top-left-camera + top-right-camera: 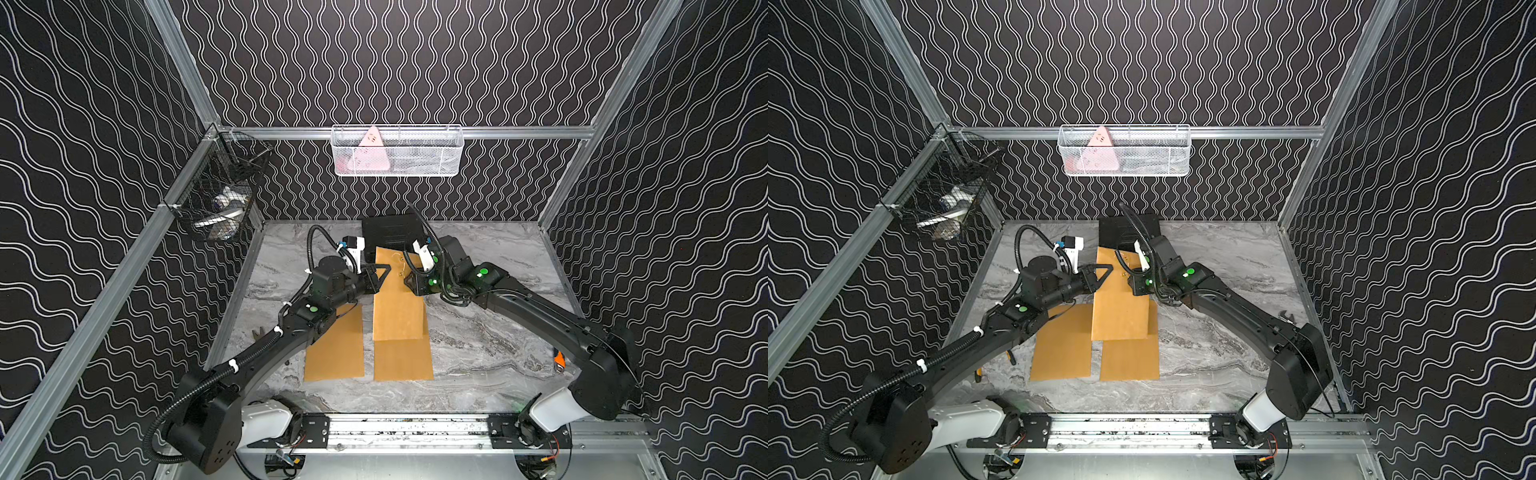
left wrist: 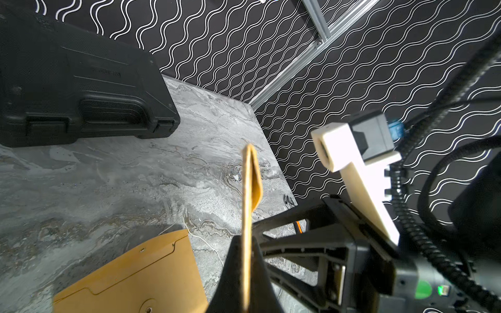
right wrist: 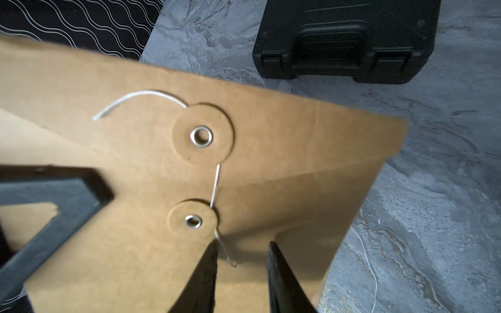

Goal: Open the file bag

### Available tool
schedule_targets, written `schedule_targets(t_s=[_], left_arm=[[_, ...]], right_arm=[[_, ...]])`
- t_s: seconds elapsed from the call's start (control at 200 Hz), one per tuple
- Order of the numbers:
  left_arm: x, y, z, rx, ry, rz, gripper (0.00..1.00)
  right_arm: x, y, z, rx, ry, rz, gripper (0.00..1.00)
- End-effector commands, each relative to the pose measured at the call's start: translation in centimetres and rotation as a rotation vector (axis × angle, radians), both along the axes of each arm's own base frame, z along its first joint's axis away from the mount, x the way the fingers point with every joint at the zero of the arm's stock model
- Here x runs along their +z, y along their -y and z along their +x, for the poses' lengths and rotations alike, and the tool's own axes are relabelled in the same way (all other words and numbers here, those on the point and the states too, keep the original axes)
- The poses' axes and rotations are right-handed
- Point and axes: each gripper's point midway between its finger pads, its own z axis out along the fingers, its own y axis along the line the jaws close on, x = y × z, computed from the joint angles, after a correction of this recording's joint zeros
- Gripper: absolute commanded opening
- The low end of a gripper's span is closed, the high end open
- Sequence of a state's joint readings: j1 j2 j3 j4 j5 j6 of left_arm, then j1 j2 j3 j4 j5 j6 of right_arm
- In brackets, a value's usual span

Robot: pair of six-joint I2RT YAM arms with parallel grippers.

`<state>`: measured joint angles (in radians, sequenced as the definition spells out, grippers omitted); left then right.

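Right gripper (image 3: pixel 242 248) nearest, jaws slightly apart, holding nothing; string (image 3: pixel 216 184) end loose between. Left gripper (image 2: pixel 248 244) pinches file bag (image 1: pixel 397 307) edge, raised tilted above table (image 1: pixel 478 332). String links 2 discs (image 3: pixel 203 134); flap (image 3: pixel 298 130) shut, unwinding left.

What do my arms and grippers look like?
The left arm and right arm are black with white base links, green round markers and black ribbed cable hoses. Each wrist carries a white camera bracket. The left gripper and right gripper have black triangular fingers.
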<state>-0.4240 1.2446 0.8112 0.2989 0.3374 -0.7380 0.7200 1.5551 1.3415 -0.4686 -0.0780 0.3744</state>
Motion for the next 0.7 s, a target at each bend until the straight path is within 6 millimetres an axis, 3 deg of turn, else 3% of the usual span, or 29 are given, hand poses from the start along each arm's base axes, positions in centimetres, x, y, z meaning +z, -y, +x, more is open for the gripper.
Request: schedule_targets(t_s=[0.0, 0.175, 0.405, 0.591, 0.696], left_arm=[[1.45, 0.28, 0.21, -0.008, 0.043, -0.035, 0.00], [1.66, 0.25, 0.09, -0.009, 0.046, -0.033, 0.00], [1.94, 0.25, -0.02, -0.014, 0.050, -0.034, 0.00], [1.69, 0.23, -0.03, -0.012, 0.045, -0.036, 0.00], [1.62, 0.20, -0.07, -0.011, 0.044, -0.034, 0.00]], right_arm=[[0.49, -0.51, -0.09, 0.021, 0.009, 0.026, 0.33], [0.35, -0.99, 0.13, 0.031, 0.004, 0.028, 0.30], [0.02, -1.27, 0.42, 0.031, 0.002, 0.031, 0.18], [0.13, -1.24, 0.54, 0.026, 0.010, 0.034, 0.02], [0.26, -0.98, 0.74, 0.008, 0.020, 0.035, 0.00]])
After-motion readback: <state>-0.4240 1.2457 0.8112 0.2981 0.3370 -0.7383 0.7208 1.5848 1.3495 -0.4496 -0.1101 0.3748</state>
